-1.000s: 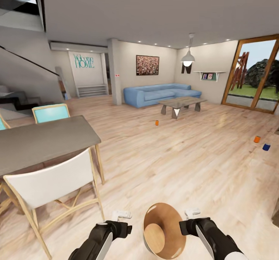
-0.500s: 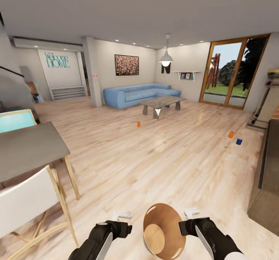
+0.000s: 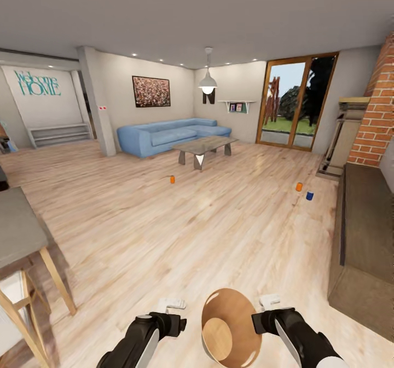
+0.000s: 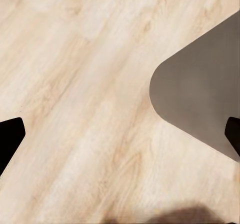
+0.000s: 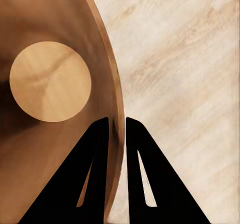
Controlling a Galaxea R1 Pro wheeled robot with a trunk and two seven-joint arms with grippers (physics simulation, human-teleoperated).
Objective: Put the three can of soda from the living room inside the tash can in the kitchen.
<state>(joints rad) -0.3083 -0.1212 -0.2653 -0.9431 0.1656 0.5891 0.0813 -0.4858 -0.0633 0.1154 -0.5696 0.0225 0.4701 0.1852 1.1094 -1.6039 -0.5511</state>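
Open wood floor [image 3: 180, 231] stretches ahead toward the orange can [image 3: 172, 179] on the left and the orange can [image 3: 299, 187] beside the blue can [image 3: 310, 195] on the right. The grey table [image 3: 16, 234] and its chair crowd the left edge. The low dark cabinet [image 3: 364, 236] lines the right. The glass table [image 3: 203, 148] and blue sofa [image 3: 167, 135] stand beyond the cans.
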